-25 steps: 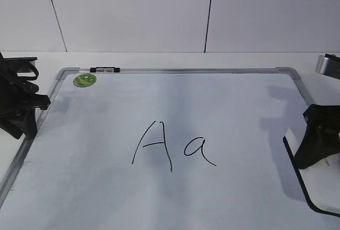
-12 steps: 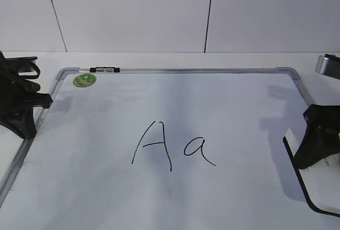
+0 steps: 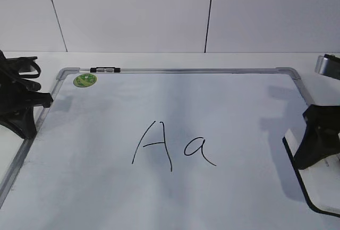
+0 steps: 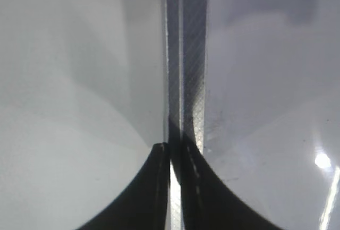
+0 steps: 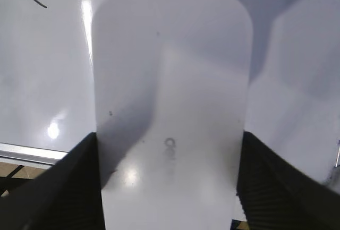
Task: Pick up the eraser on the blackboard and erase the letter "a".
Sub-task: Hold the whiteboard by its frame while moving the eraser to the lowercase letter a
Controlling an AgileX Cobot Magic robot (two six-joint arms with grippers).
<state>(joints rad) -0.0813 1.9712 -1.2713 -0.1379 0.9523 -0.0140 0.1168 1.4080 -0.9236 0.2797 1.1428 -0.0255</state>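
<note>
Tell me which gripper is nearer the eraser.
Right. The right gripper straddles the eraser at the blackboard's right edge, fingers along both its sides. The left gripper sits at the board's far left frame, away from it.

The blackboard looked glossy white with a brushed silver metal frame; the eraser was smooth white plastic.

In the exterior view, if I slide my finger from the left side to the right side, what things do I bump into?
Left hand → green sticker → capital "A" → letter "a" → right hand, which straddles the eraser.
</note>
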